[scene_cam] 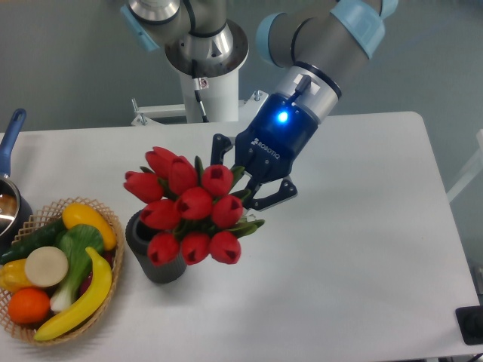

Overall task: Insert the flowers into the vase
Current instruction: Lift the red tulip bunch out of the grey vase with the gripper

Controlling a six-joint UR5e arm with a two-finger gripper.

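The flowers (192, 205), a bunch of red closed tulips with green leaves, hang tilted over the vase (156, 260) and cover most of its mouth. The vase is a short dark cylinder standing on the white table, left of centre. My gripper (243, 187) reaches down from the upper right, right behind the blooms. Its dark fingers (273, 193) straddle the green stems and look shut on them. The fingertips and the stems' lower ends are hidden by the blooms, so I cannot tell whether the stems are inside the vase.
A woven wicker basket (113, 226) of fruit and vegetables sits at the front left, close beside the vase. A blue-handled pot (10, 143) stands at the left edge. The robot's base column (207, 83) rises at the back.
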